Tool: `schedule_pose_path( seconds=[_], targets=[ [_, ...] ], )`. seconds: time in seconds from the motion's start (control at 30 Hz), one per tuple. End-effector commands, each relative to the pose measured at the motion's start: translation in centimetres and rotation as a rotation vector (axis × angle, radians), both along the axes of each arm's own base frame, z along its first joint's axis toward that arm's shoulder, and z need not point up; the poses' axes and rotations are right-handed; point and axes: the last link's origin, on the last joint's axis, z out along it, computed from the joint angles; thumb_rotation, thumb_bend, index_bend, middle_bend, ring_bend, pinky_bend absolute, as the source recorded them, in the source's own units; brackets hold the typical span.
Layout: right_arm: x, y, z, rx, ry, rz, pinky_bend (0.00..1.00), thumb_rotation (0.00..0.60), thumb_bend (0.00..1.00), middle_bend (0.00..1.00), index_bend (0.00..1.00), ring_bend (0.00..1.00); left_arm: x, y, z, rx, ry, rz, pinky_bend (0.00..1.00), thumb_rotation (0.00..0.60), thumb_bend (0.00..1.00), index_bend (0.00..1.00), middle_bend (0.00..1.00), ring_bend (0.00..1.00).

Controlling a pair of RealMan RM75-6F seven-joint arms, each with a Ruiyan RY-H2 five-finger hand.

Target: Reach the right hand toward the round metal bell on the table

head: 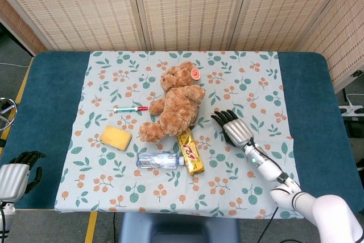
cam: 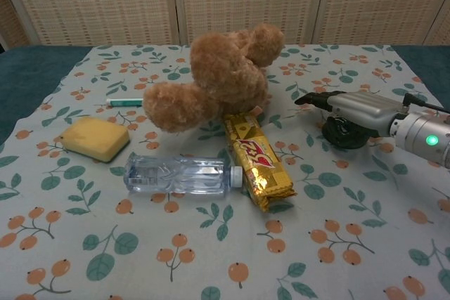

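Note:
My right hand point(head: 234, 128) hovers flat over the round metal bell, fingers spread and pointing toward the teddy bear, holding nothing. In the head view the hand hides the bell. The chest view shows the bell's dark base point(cam: 342, 135) under my right hand point(cam: 353, 109); I cannot tell whether palm and bell touch. My left hand point(head: 15, 173) rests off the table's near left corner, holding nothing, fingers loosely bent.
A brown teddy bear point(head: 176, 101) lies left of the bell. Beside it are a gold snack bar point(head: 190, 151), a clear water bottle point(head: 158, 160), a yellow sponge point(head: 116, 138) and a pen point(head: 130, 108). A floral cloth point(head: 250, 78) covers the blue table point(head: 310, 95).

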Motion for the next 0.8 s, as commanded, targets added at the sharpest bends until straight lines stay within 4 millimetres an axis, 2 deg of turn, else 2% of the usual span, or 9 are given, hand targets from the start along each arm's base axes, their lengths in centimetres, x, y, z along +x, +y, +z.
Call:
schedule_pose_path(
  seconds=[0.03, 0.27, 0.4, 0.5, 0.6, 0.7, 0.8],
  targets=[
    [-0.1, -0.2, -1.5, 0.024, 0.014, -0.015, 0.00, 0.600, 0.91, 0.00, 0.00, 0.00, 0.0, 0.0, 0.0, -0.001, -0.001, 0.002, 0.49, 0.600, 0.59, 0.33, 0.33, 0.28],
    [-1.6, -0.2, -2.3, 0.038, 0.038, -0.061, 0.00, 0.600, 0.91, 0.00, 0.00, 0.00, 0.4, -0.3, 0.1, -0.001, -0.004, -0.023, 0.49, 0.600, 0.59, 0.34, 0.33, 0.28],
    [-1.2, -0.4, -1.0, -0.005, -0.003, -0.013, 0.00, 0.600, 0.91, 0.00, 0.00, 0.00, 0.2, -0.3, 0.0, -0.006, -0.002, -0.012, 0.49, 0.600, 0.59, 0.34, 0.33, 0.28],
    [-1.0, 0.1, 1.3, -0.083, -0.017, 0.076, 0.00, 0.600, 0.91, 0.00, 0.00, 0.00, 0.1, -0.2, 0.0, -0.010, -0.005, -0.006, 0.49, 0.600, 0.59, 0.34, 0.33, 0.28],
    [-1.7, 1.8, 4.3, -0.180, 0.016, 0.145, 0.00, 0.600, 0.91, 0.00, 0.00, 0.00, -0.1, -0.2, 0.1, -0.008, -0.010, 0.002, 0.49, 0.600, 0.59, 0.34, 0.33, 0.28],
    [-3.3, 4.8, 7.6, -0.278, 0.096, 0.163, 0.00, 0.600, 0.89, 0.00, 0.00, 0.00, -0.2, -0.2, 0.2, -0.005, -0.006, 0.008, 0.49, 0.600, 0.59, 0.34, 0.33, 0.28],
    [-5.7, 8.6, 10.3, -0.352, 0.145, 0.097, 0.00, 0.600, 0.88, 0.00, 0.00, 0.00, 0.0, -0.3, 0.2, -0.002, -0.009, 0.002, 0.49, 0.600, 0.59, 0.34, 0.33, 0.28]
  ],
)
